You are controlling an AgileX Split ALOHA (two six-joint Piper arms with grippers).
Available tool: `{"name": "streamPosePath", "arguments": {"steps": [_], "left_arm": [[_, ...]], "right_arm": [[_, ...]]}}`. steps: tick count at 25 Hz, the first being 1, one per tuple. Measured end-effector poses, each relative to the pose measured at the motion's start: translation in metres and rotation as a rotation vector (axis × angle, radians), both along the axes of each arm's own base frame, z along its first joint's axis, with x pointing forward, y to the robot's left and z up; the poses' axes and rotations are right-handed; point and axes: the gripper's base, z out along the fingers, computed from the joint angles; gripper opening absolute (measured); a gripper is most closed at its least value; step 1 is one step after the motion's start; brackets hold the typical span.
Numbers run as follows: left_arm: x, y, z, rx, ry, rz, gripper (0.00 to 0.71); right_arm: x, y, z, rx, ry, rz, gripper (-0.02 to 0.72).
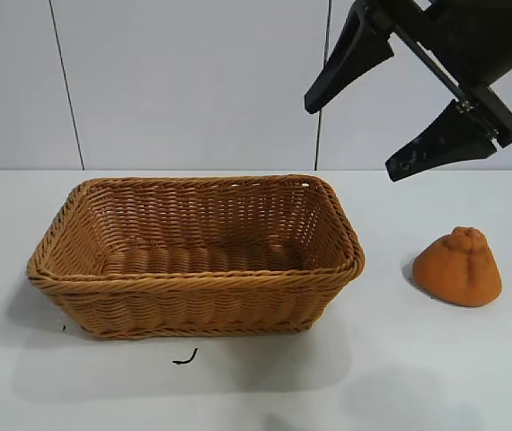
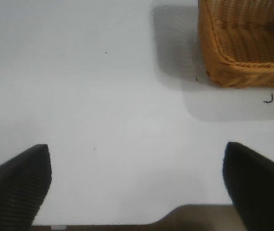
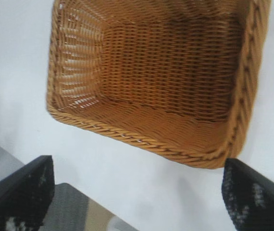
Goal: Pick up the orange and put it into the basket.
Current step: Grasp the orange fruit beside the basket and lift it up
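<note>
We find the basket empty, the orange lying just to its right on the table, and the right gripper above, jaws spread, holding nothing, apparently ready to descend.

Bright, even light from above. The tan woven wicker basket throws a soft shadow toward 6 o'clock on the white table. Wrist pics slightly blurred, esp. the dark fingers close up.

Woven wicker basket, matt orange
</note>
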Motion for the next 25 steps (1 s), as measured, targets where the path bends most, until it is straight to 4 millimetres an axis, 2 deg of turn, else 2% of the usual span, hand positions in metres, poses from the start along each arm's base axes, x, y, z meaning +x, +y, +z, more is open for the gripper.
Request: {"name": "streamPosePath", "arguments": {"steps": [1, 4, 8, 12, 20, 25], "left_arm": [[0.0, 0.0, 0.0, 0.0, 0.0, 0.0, 0.695], [-0.001, 0.0, 0.0, 0.0, -0.005, 0.0, 0.696], [-0.001, 0.0, 0.0, 0.0, -0.005, 0.0, 0.696], [-0.001, 0.0, 0.0, 0.0, -0.005, 0.0, 0.696], [-0.001, 0.0, 0.0, 0.0, -0.005, 0.0, 0.696], [-0.001, 0.0, 0.0, 0.0, -0.005, 0.0, 0.696]], "right_arm": [[0.0, 0.0, 0.0, 0.0, 0.0, 0.0, 0.649], [0.008, -0.021, 0.004, -0.066, 0.019, -0.054, 0.649], [0.023, -0.047, -0.009, -0.091, 0.072, -0.113, 0.649], [0.037, -0.058, -0.039, -0.1, 0.163, -0.139, 0.649], [0.063, -0.062, -0.117, -0.125, 0.306, -0.156, 0.649], [0.069, -0.065, -0.154, -0.155, 0.363, -0.176, 0.649]]}}
